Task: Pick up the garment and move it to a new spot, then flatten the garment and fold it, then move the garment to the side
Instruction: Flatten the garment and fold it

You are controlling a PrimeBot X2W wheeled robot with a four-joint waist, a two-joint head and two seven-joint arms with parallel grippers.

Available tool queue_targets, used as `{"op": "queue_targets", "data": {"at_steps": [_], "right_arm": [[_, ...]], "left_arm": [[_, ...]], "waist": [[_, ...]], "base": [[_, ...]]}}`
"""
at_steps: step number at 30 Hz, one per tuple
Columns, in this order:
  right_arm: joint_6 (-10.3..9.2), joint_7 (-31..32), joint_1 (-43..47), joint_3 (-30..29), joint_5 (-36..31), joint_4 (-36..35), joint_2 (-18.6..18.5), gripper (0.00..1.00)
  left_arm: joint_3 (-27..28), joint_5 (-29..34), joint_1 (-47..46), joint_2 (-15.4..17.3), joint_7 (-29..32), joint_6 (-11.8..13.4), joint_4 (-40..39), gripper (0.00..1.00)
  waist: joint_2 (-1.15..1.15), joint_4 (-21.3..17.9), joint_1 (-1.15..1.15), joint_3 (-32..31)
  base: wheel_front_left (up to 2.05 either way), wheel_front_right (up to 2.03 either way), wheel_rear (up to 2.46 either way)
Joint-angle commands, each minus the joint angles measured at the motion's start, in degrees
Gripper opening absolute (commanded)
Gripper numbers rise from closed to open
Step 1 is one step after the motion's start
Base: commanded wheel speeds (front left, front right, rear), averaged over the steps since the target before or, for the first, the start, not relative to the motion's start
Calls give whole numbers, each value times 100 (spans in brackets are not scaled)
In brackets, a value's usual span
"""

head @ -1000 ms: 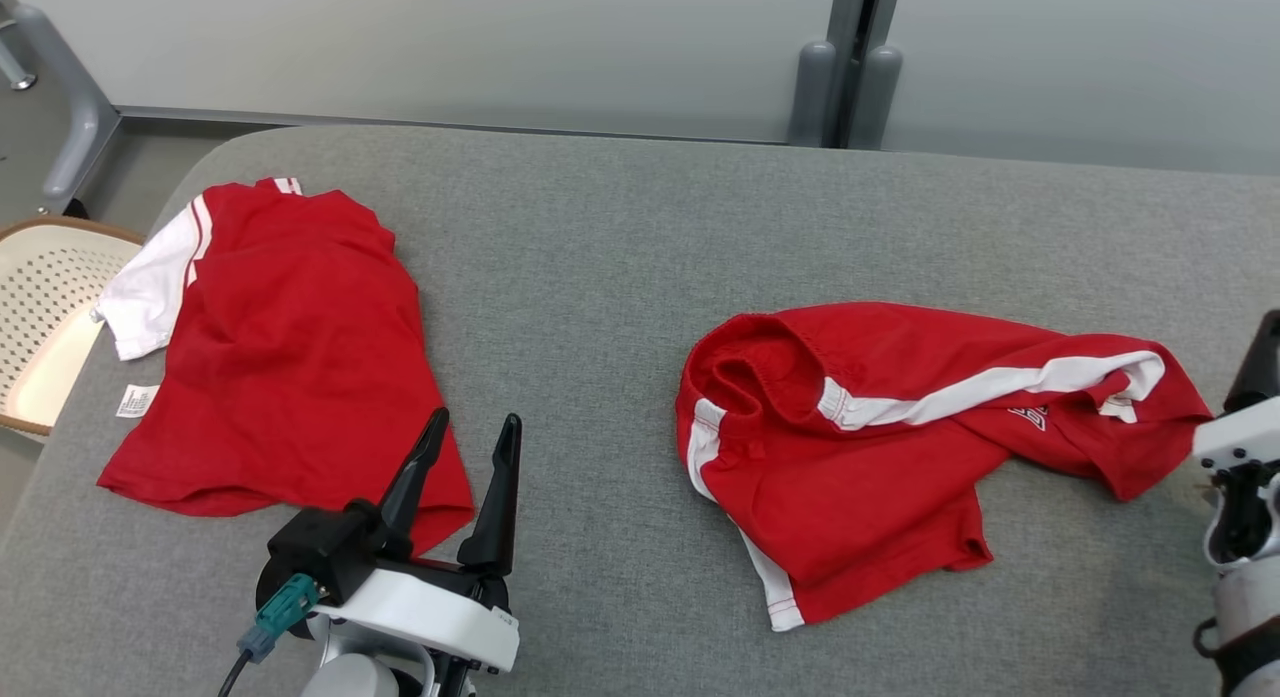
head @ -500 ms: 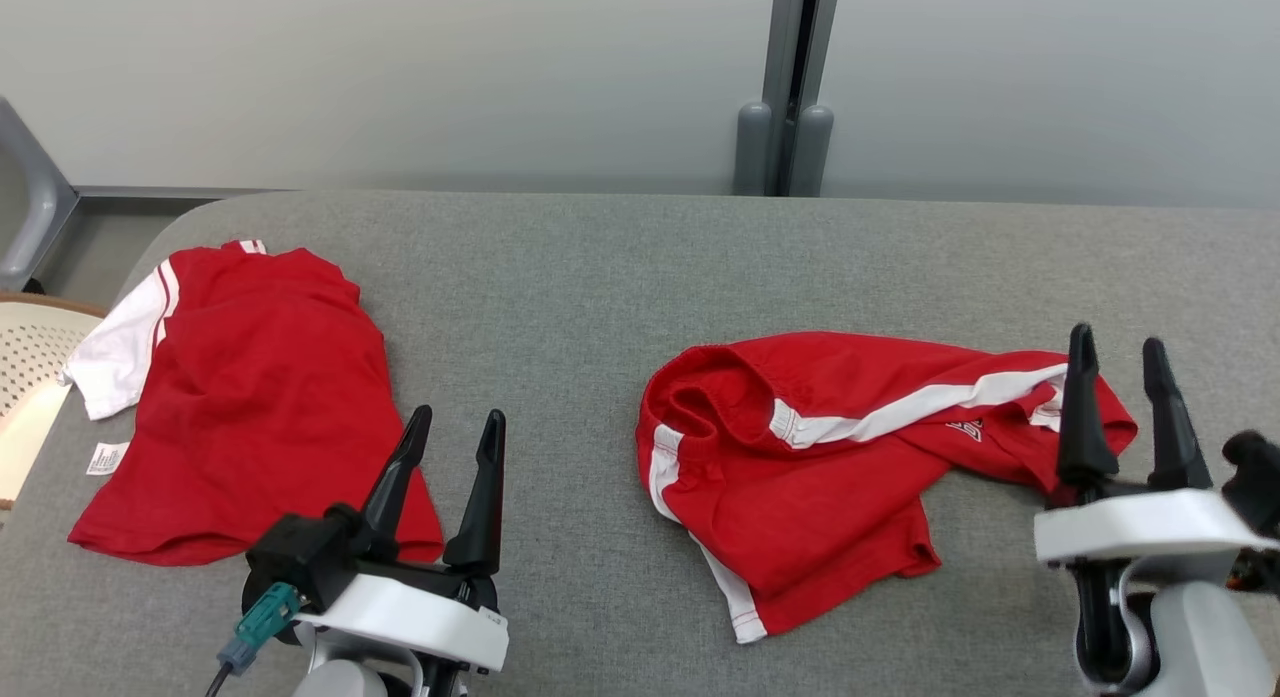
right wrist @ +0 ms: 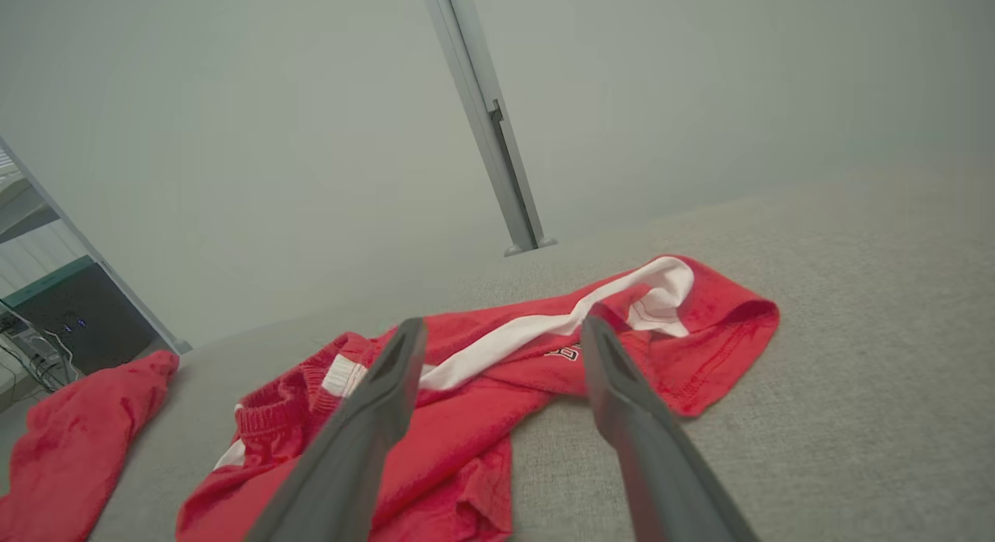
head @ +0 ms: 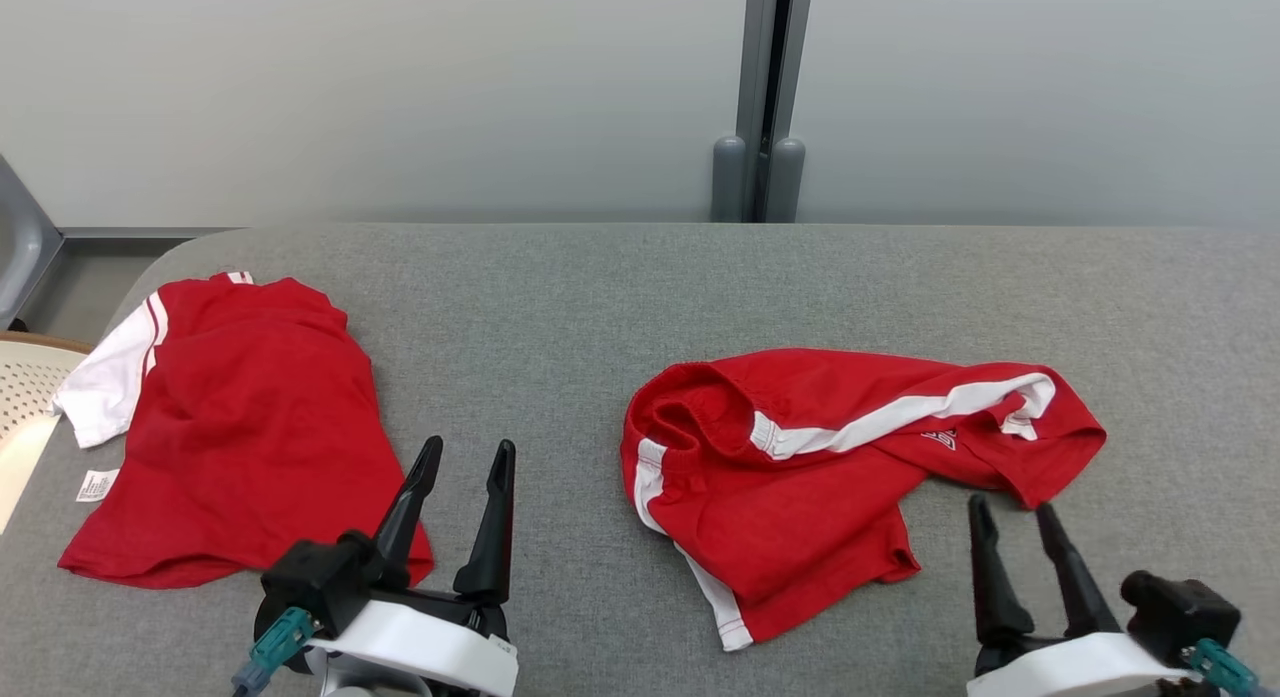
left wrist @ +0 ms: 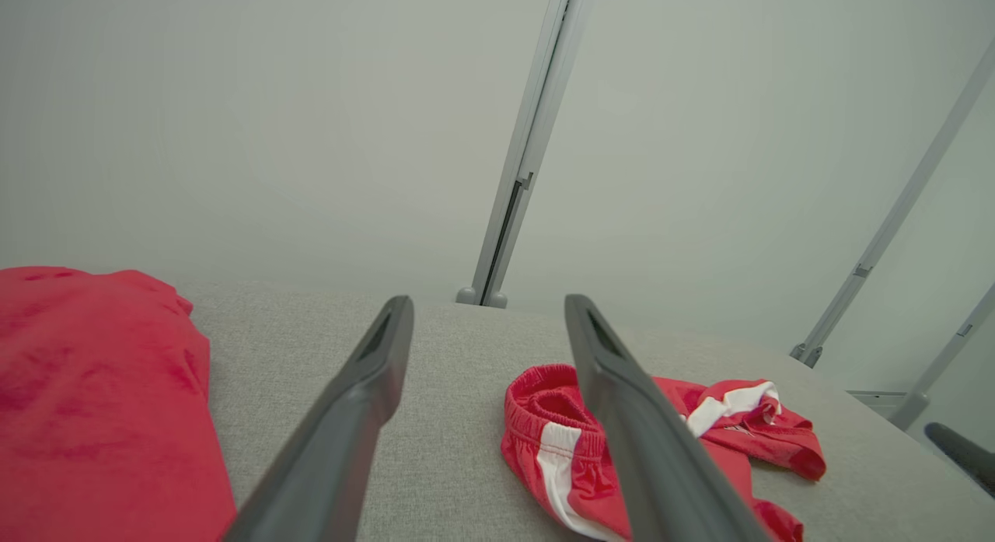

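- While the left gripper [head: 470,444] and right gripper [head: 1010,504] are hovering nearest, both are keeping their jaws spread, gripping nothing.
- The crumpled red shorts [head: 820,477] are lying mid-table, just beyond the right gripper. By my reading, all 3 steps are waiting.
- 1 red shirt [head: 240,427] is lying well left on the grey table [head: 600,297], and nothing is blocking the reach.

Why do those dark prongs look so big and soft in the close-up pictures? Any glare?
Left wrist view: fingers sit near the wide-angle lens, so they loom, softened; shorts look crisp. Right wrist view: same. Head view: even, soft light, no glare.
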Motion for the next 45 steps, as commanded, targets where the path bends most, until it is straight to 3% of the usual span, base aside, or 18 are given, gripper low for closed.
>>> {"op": "queue_targets", "data": {"at_steps": [1,7,9,17,18,19,28,37,41,45], "right_arm": [[0,89,32,63,48,60,-13,100],[0,732,-109,247,68,622,-13,100],[0,938,-220,286,446,928,-12,100],[0,906,-638,589,639,1717,-16,100],[0,910,-696,620,657,1809,-14,43],[0,875,-734,632,669,1887,-12,0],[0,476,-1087,166,368,2113,-90,0],[-1,1005,-1622,-313,-329,1789,-1049,0],[-1,1491,-2017,-272,-540,1889,-1581,0],[-1,1876,-2267,-237,-530,2217,-1851,0]], "left_arm": [[-2,-15,32,22,-11,29,-8,100],[-56,-55,-57,22,-11,20,20,100],[-76,-77,-99,23,-11,10,37,100],[19,-44,-168,21,-11,-15,67,100],[45,-70,-187,20,-11,-20,69,100],[79,-130,-205,22,-11,-11,66,100],[246,-115,-226,22,-11,-53,86,100],[47,-139,-260,23,-11,-58,90,100],[-28,-163,-330,20,-11,-63,116,100],[-114,-200,-413,21,-11,-78,136,100]], "waist": [[0,9,0,14],[0,108,0,112],[0,188,0,180],[0,442,0,382],[0,465,0,402],[0,487,0,417],[0,500,0,407],[0,398,0,421],[0,416,0,489],[0,483,0,554]], "base": [[0,0,0],[0,0,0],[0,0,0],[0,0,0],[0,0,0],[0,0,0],[0,0,0],[0,0,0],[0,0,0],[0,0,0]]}}
